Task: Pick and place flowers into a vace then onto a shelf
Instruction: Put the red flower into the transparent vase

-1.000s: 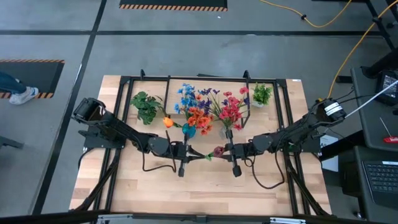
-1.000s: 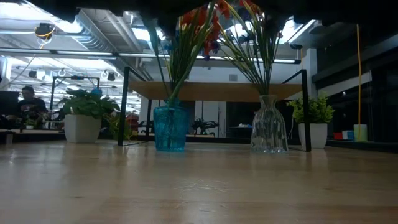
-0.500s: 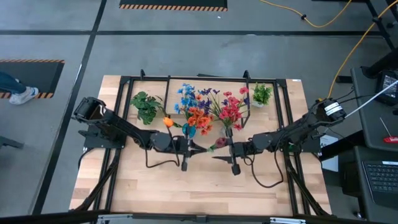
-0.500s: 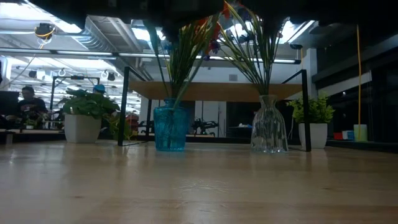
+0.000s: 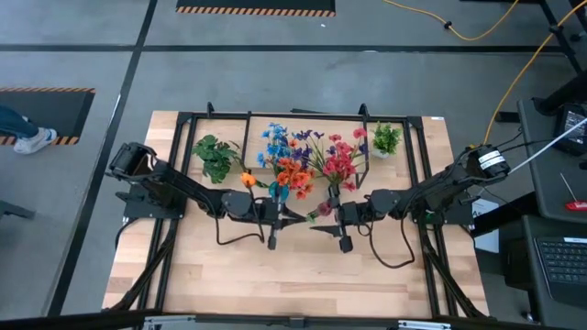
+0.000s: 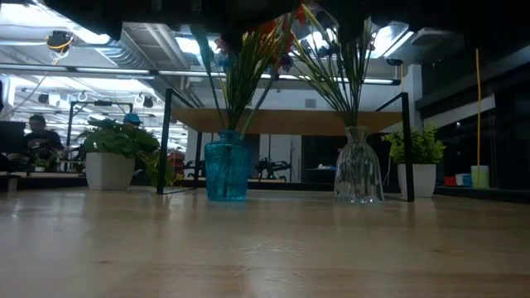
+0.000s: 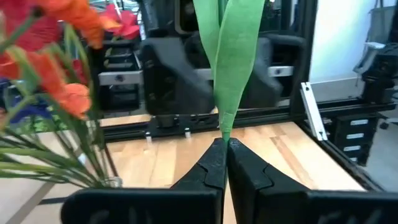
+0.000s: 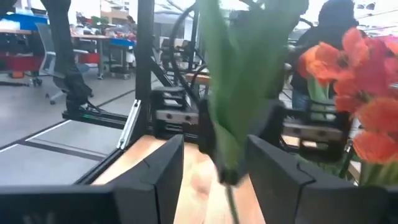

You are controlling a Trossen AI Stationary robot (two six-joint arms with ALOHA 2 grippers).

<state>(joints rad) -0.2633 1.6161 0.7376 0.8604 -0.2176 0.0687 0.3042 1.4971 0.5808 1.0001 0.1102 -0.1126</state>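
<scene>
Two dark, matte-black jointed arms trail looping black cables; the right arm's base (image 5: 485, 161) carries a white label.

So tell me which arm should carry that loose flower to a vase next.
Right. The left gripper is shut on the flower's green stem, beside the blue vase. The right gripper is open around the flower, not clamping it, so it should probably close and take it over.

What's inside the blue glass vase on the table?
The blue glass vase holds a bunch of thin green stems, which rise to orange and blue blooms. The tinted glass hides the stem ends and any water.
</scene>
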